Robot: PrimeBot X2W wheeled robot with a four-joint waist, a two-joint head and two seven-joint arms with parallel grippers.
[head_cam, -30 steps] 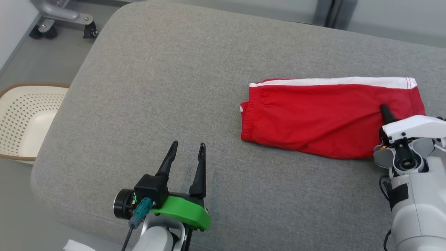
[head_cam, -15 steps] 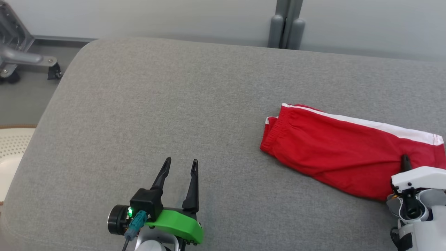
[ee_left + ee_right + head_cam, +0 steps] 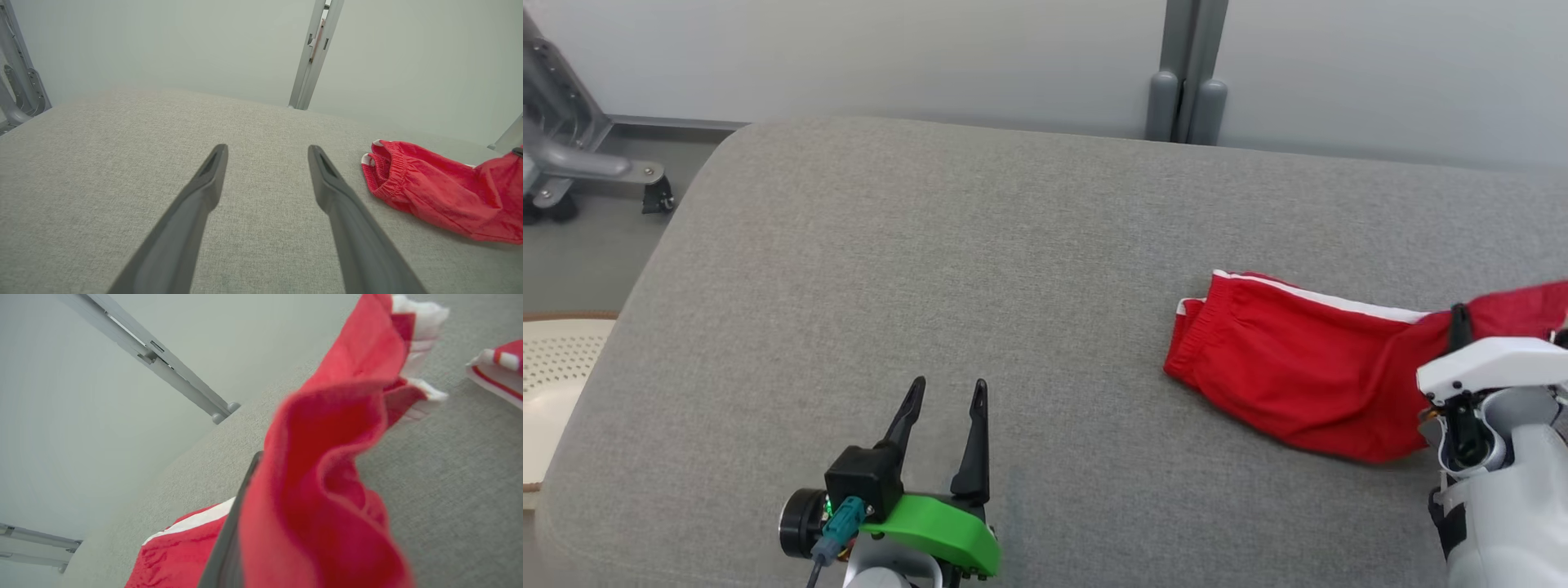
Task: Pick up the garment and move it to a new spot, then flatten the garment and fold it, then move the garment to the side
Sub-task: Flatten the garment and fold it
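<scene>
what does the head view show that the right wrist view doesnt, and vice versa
Head view's extras: the left gripper, jaws open, and the white basket at the left edge. Right wrist view's extras: the lifted white-trimmed hem up close, and a red and white bit of cloth at the right edge. Shared: the red garment, the grey cushion, the wall post, and the right gripper, jaws shut on the garment.

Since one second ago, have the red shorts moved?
Yes. On the shorts, the right end, earlier flat on the cushion, is lifted off it by the right gripper; the waistband still lies there.
</scene>
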